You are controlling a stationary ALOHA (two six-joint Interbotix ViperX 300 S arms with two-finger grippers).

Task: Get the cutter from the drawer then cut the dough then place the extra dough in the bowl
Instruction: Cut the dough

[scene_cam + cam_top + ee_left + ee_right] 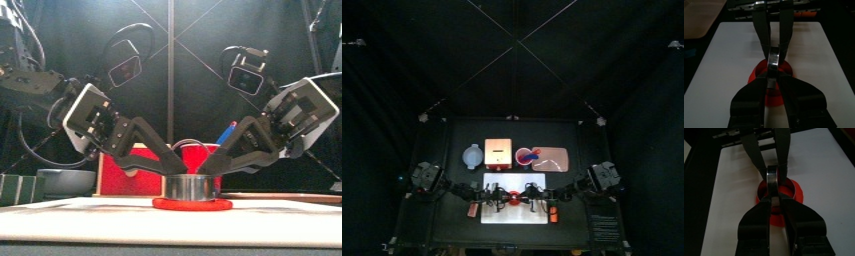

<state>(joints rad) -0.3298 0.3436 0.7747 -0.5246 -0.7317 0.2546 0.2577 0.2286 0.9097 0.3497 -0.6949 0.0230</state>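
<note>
On the white cutting board (80,218) lies a flat red dough disc (191,205) with the round metal cutter (191,187) standing on its middle. My left gripper (170,163) comes down from the left and my right gripper (214,163) from the right. Both meet at the cutter's top. In the left wrist view my left gripper (771,76) has its jaws nearly together over the dough (757,76). In the right wrist view my right gripper (776,198) is closed at the cutter's rim (774,175) above the dough (796,192).
Behind the board stand the blue-grey bowl (472,155) at the left, the wooden box with its red drawer front (498,152) in the middle, and the pink tray (556,160) with the red cup (528,156) at the right.
</note>
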